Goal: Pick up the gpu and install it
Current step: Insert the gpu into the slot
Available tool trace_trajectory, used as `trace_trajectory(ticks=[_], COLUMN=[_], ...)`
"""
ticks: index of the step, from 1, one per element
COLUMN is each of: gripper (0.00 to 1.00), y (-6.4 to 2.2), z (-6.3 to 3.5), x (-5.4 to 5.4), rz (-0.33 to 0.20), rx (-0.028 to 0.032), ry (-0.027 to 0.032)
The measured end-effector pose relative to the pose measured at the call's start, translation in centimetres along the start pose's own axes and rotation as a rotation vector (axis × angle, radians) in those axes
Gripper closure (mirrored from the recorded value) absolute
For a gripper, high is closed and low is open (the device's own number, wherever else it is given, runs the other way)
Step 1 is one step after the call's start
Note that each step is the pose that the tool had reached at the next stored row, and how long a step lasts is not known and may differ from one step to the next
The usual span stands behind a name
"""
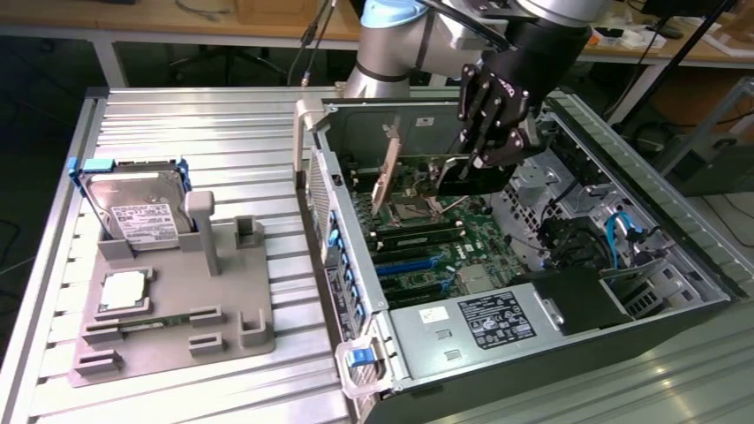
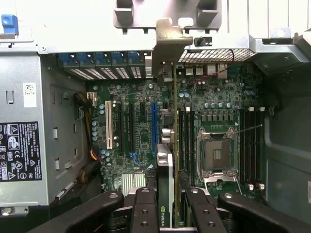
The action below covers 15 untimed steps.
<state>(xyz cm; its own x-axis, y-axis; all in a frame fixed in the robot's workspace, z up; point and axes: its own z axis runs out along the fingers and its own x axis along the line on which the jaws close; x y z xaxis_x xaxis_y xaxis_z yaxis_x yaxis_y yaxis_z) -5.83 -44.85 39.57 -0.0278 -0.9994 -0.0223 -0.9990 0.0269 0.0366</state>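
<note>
Black gpu [image 1: 448, 175] gripped edge-on inside the open case [image 1: 536, 367].
Black gripper [image 1: 478, 166] is clamped on one end of the gpu [image 2: 165, 167], holding it over the motherboard [image 2: 131, 128] between the blue slot [image 2: 153, 124] and the socket [image 2: 216, 155]. Its bracket [image 2: 170, 43] is still short of the case's rear wall. I can't tell if it touches a slot.

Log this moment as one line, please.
tool: shut on slim black gpu card | where: over green motherboard inside open metal computer case

Silver arm [image 1: 383, 53] with pale blue joint cap, black wrist, black screw-studded hand [image 1: 478, 166].
</note>
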Motion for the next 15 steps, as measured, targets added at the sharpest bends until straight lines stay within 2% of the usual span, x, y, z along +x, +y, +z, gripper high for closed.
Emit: trace_trajectory(ticks=[15], gripper=[0.73], y=[-0.1], z=[1.2], x=[0.0], rz=[0.0], rx=[0.0008], ry=[-0.0028])
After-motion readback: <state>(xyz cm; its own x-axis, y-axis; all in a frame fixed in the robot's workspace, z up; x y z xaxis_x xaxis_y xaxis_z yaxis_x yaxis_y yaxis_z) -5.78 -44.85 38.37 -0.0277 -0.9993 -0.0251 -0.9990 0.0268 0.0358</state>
